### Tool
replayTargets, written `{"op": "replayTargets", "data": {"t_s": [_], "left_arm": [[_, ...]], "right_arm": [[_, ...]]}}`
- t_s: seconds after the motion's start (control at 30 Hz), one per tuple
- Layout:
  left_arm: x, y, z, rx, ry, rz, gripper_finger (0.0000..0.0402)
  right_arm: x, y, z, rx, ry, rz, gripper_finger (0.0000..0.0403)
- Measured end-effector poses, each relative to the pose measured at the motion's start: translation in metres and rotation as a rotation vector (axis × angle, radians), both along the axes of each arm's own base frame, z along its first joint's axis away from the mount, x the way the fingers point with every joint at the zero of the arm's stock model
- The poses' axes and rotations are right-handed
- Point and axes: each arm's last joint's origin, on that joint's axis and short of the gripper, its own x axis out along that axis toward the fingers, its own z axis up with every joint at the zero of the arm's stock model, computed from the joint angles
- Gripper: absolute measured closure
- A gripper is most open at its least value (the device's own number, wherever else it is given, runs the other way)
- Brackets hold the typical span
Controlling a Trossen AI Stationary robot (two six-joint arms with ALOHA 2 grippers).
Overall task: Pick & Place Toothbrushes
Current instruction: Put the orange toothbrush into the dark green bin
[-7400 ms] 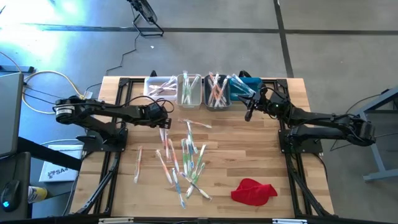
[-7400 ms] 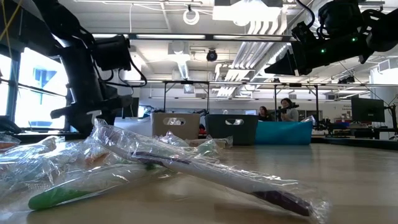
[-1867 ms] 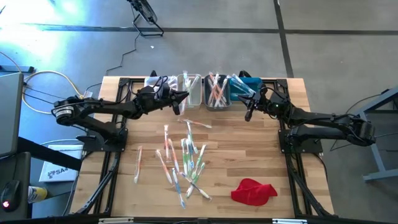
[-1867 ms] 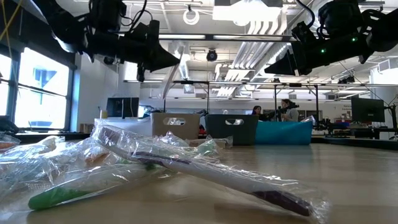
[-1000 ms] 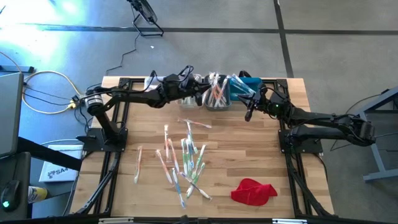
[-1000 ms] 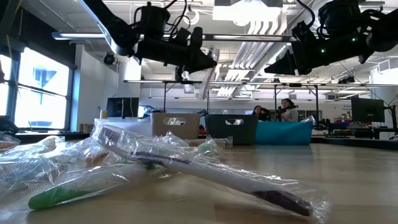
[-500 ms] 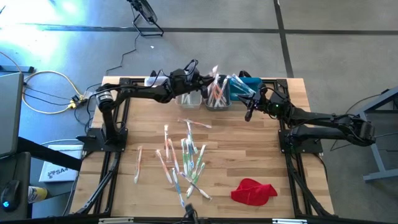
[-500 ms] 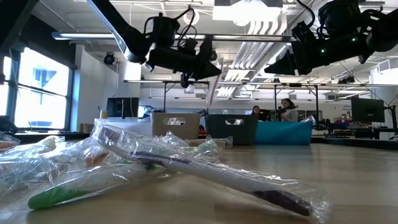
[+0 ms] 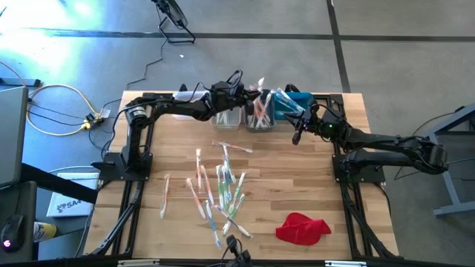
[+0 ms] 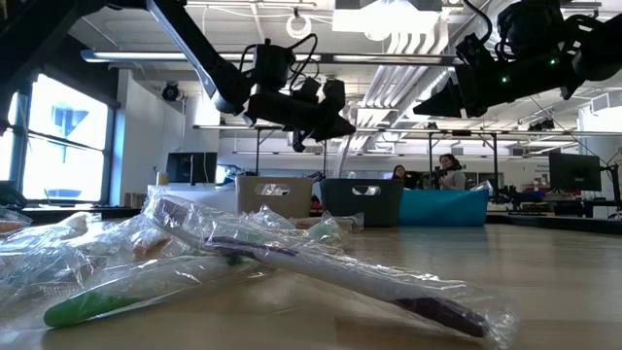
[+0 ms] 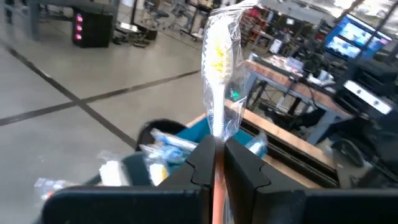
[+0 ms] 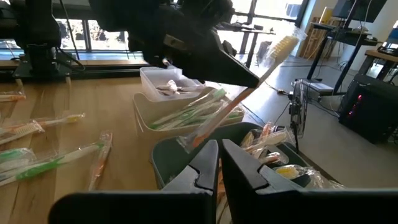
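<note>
brush (image 11: 216, 68) wrapped, orange handle, upright in left gripper (image 9: 252, 95), fingers clamped on it, over grey bin (image 9: 259, 111) at far edge | step: carry to drop | next: likely lower, release into bin | loose brushes (image 9: 220, 189) mid-desk (image 9: 297, 178) | right gripper (image 9: 297, 136) closed, empty, beside blue bin (image 9: 295, 104)

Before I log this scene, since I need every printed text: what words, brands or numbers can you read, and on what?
Nothing can be read with certainty.
White box on the floor left of the table: dark lettering, too blurred to read.
Screens in the room behind: too blurred to read.
Wrapped toothbrush in the left end effector: no print visible.
</note>
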Motion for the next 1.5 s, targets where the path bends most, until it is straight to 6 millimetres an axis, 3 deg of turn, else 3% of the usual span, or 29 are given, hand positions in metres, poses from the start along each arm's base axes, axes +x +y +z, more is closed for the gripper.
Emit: {"op": "replayTargets", "data": {"t_s": [0.2,0.57,1.2,1.33,1.5], "left_arm": [[-0.003,0.011,-0.012,-0.035,0.019,0.033,0.0384],[0.000,0.013,-0.029,-0.073,0.052,0.073,0.0384],[-0.002,0.016,-0.042,-0.101,0.142,0.177,0.0384],[-0.002,0.015,-0.042,-0.084,0.161,0.172,0.0363],[-0.002,0.015,-0.042,-0.085,0.160,0.162,0.0307]], "right_arm": [[0.000,0.000,0.000,0.000,0.000,-0.001,0.0391],[0.000,0.000,0.000,0.000,0.000,-0.003,0.0391],[0.000,0.000,0.000,0.000,0.001,-0.003,0.0391],[0.000,0.000,0.000,0.000,0.001,-0.002,0.0391],[0.000,0.000,0.000,0.000,0.001,-0.003,0.0391]]}}
